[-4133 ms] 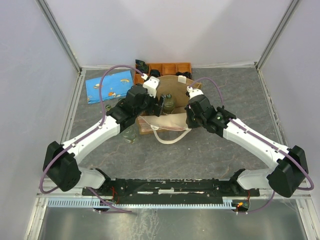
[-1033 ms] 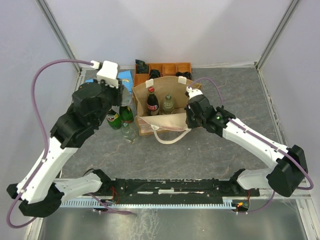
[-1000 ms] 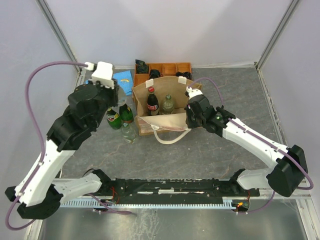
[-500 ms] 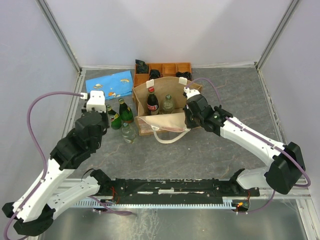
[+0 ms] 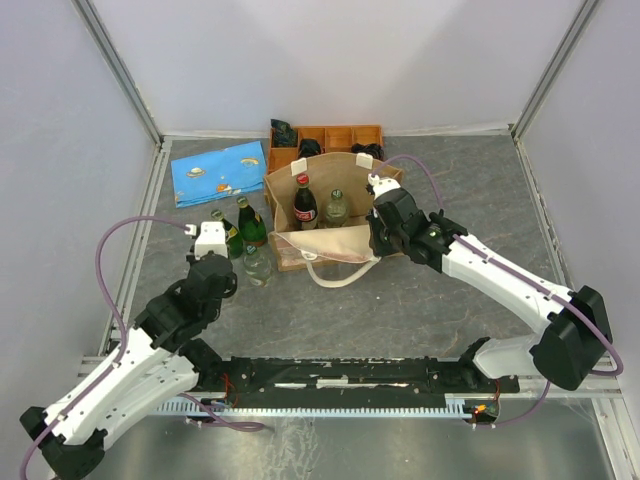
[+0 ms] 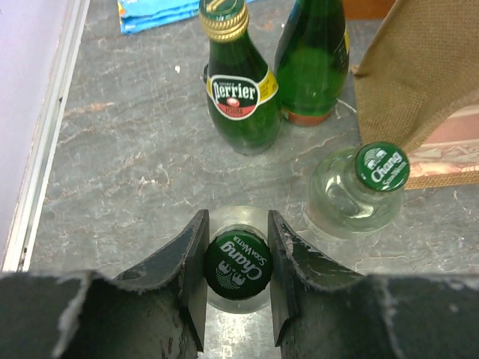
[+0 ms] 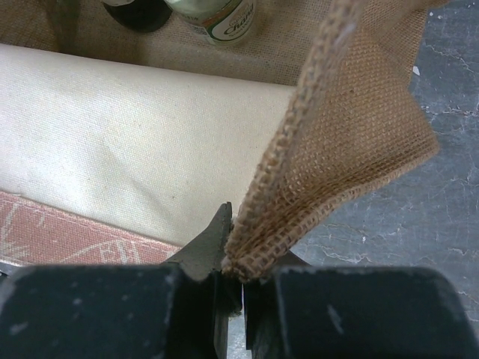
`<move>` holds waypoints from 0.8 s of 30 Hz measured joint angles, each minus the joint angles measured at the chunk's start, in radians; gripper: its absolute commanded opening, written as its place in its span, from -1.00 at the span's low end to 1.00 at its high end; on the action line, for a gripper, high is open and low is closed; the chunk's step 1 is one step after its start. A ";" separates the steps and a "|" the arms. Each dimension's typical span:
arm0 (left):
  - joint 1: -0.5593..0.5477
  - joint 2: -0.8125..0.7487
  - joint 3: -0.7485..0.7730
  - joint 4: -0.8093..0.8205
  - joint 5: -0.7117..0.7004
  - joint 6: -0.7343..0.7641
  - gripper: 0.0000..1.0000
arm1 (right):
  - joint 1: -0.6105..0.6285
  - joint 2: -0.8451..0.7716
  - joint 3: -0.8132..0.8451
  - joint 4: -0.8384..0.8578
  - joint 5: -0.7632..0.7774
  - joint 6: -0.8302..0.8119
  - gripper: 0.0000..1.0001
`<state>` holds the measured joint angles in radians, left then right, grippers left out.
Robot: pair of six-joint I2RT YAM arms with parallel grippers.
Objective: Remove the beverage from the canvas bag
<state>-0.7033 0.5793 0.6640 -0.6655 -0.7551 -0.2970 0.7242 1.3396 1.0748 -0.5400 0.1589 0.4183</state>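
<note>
Tan canvas bag (image 5: 320, 243) pinched, R end effector (image 7: 233, 263); L arm (image 5: 150, 345) low, gripping bottle (image 6: 238, 267).

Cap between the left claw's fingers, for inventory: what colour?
Green bottle cap, white lettering; left wrist view.

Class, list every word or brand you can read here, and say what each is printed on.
"Perrier": label of the green bottle.
"Chang Soda Water": cap of the clear bottle between the fingers of the left gripper.
"Chang": cap of the second clear bottle.
Red label on the cola bottle in the canvas bag: too small to read.
</note>
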 measured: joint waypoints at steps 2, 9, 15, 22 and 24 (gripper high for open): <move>0.002 -0.013 -0.029 0.001 0.000 -0.019 -0.95 | 0.000 -0.005 0.000 0.000 0.000 0.000 -0.74; 0.046 0.016 -0.070 0.063 0.031 -0.047 -0.95 | 0.000 -0.005 0.000 0.000 -0.002 0.000 -0.74; 0.249 0.055 -0.103 0.136 0.188 -0.052 -0.95 | 0.000 -0.005 0.000 0.000 -0.003 -0.004 -0.74; 0.412 0.134 -0.095 0.242 0.311 -0.034 -0.71 | 0.000 -0.005 0.000 0.000 -0.003 -0.004 -0.73; 0.417 0.166 -0.084 0.262 0.326 -0.026 -0.42 | 0.000 -0.005 0.000 0.001 -0.002 -0.004 -0.73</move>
<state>-0.2863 0.7456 0.5800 -0.4034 -0.4294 -0.3233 0.7242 1.3342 1.0748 -0.5392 0.1566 0.4141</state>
